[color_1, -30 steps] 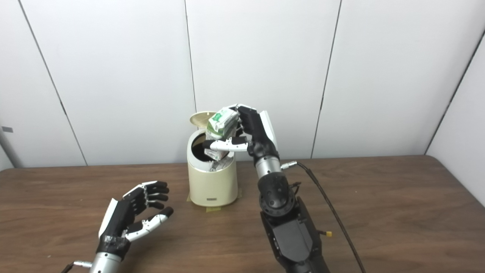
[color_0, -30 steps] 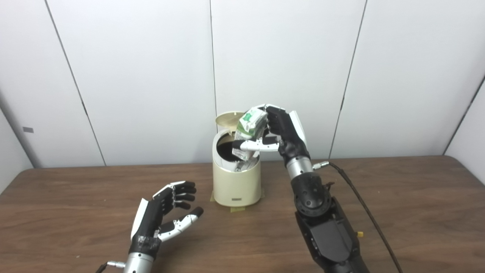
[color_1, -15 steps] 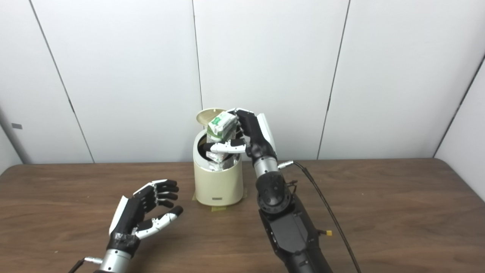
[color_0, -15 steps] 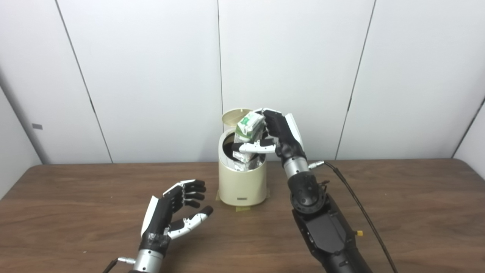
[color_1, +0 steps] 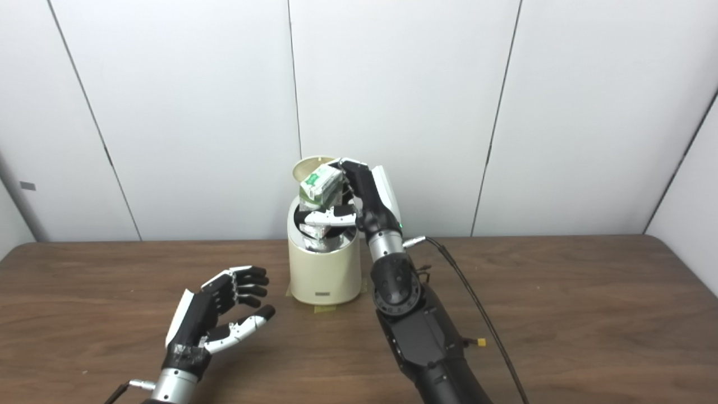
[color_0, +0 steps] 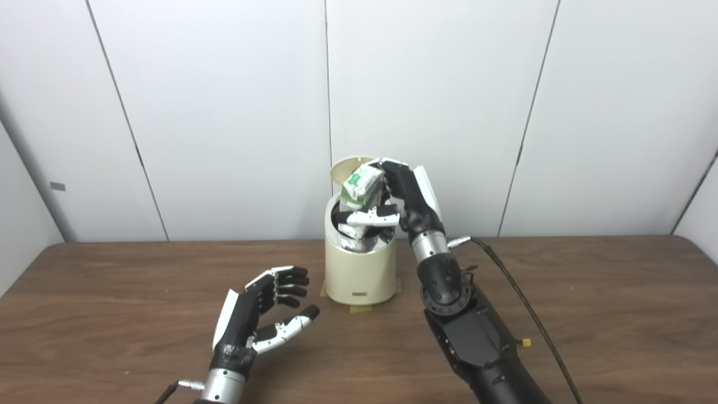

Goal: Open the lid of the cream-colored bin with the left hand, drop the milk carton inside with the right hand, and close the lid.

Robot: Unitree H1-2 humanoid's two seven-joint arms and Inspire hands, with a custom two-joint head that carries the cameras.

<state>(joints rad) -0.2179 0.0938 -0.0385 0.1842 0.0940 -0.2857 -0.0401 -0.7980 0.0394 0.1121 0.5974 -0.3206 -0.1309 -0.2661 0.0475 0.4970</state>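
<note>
Over the open mouth of the cream-colored bin (color_0: 360,269), the right robot hand (color_0: 401,193) grips the milk carton (color_0: 362,191), fingers wrapped over its far side and the thumb pressed across its near face. The carton is tilted, green-and-white top leaning toward the raised lid (color_0: 346,166), its lower end already down at or just inside the rim; how deep it reaches I cannot tell. The lid stands upright behind the opening.

The carton looks like thin folded card, probably light and likely empty, so it should crush or dent under a hard squeeze and would be best held across its flat faces around the middle, as it is now. Its coated surface may be a little slick, and a slack grip could let it tip against the rim instead of falling inside. The bin itself seems rigid and appears taped to the tabletop (color_0: 589,314), so it should stay put.

The right arm rises steeply from the lower edge, wrist bent forward so the palm faces the bin. The left robot hand (color_0: 255,314) waits well apart from the bin, low over the tabletop, released, fingers curled loosely, holding nothing.
</note>
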